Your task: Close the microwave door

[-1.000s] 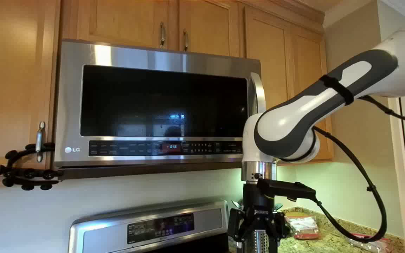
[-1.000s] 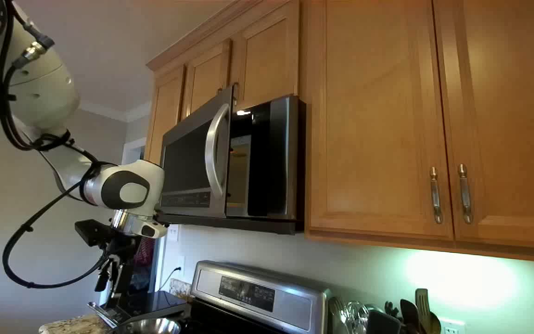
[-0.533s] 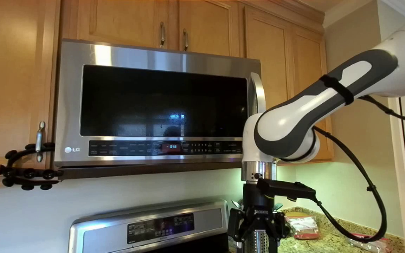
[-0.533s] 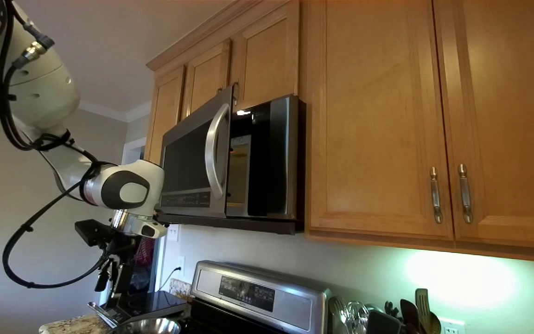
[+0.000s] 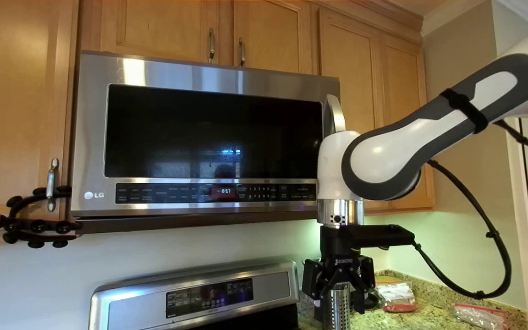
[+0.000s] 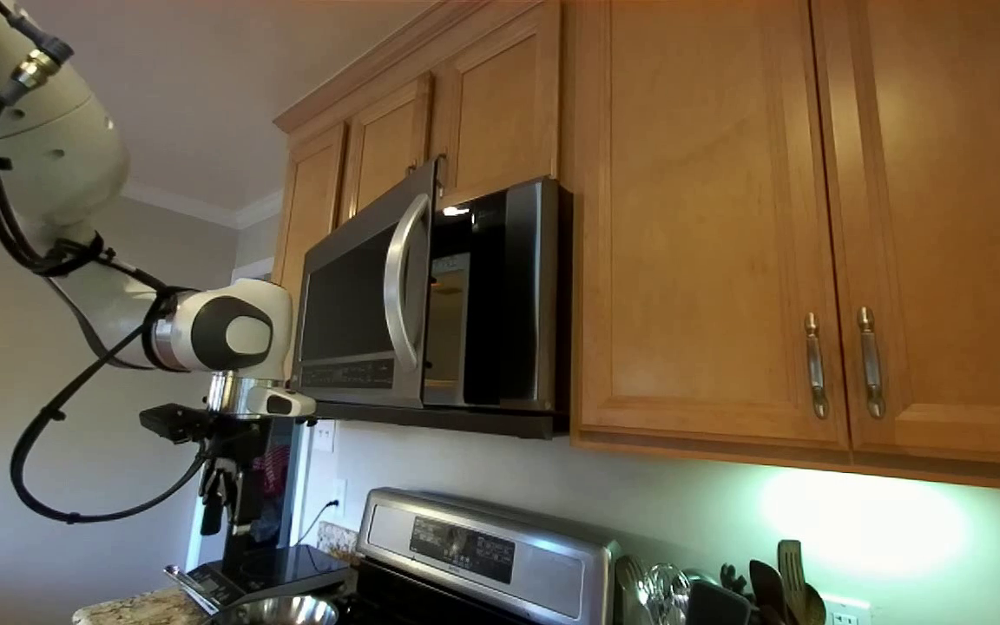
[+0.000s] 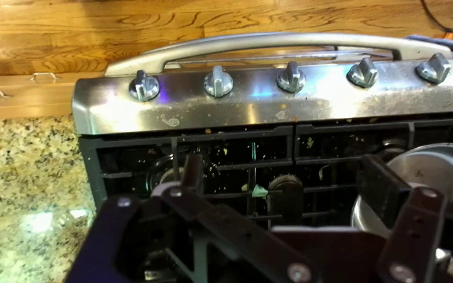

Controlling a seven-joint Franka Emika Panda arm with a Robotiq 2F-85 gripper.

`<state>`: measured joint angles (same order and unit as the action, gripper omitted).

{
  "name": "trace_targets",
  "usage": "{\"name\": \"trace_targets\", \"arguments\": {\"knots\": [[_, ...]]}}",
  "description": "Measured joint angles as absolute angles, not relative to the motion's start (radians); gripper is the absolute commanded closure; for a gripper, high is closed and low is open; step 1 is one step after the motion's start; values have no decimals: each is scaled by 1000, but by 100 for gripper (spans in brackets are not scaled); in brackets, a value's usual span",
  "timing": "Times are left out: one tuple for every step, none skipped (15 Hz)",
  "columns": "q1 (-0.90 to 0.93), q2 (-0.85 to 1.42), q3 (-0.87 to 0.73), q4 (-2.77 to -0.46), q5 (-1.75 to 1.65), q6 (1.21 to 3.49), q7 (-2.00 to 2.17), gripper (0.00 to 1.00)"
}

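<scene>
The microwave door, steel-framed with a dark glass window, fills the middle of an exterior view. In an exterior view the door stands partly open, its handle edge swung out from the microwave body. The dark front frame behind it shows. My gripper hangs fingers down, below the door's lower right corner; my wrist hides that corner. It also shows in an exterior view, on the door's outer side. In the wrist view the gripper is open and empty above the stove. The door is out of the wrist view.
The stove's back panel stands below the microwave. A metal bowl sits on the stove. A black flexible tripod hangs on a cabinet handle. Utensils stand at the back. Bags lie on the granite counter.
My arm and gripper have moved a little up, and to the right in one view and slightly left at the arm in another. The gripper hangs more upright. The door has not moved.
</scene>
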<state>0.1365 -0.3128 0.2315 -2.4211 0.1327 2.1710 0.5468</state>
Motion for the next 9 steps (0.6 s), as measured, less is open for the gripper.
{"name": "trace_targets", "arguments": {"knots": [[135,-337,241,-2420,101,2168,579,10],[132,-361,251,-2419,73,2166,609,22],[129,-385,263,-2416,47,2163,635,34],[127,-408,275,-2409,17,2157,661,35],[125,-429,288,-2401,-15,2148,687,42],[121,-451,303,-2390,-55,2133,716,48],[115,-470,320,-2378,-93,2120,741,56],[107,-488,337,-2366,-140,2104,768,62],[97,-505,354,-2353,-188,2089,795,69]]}}
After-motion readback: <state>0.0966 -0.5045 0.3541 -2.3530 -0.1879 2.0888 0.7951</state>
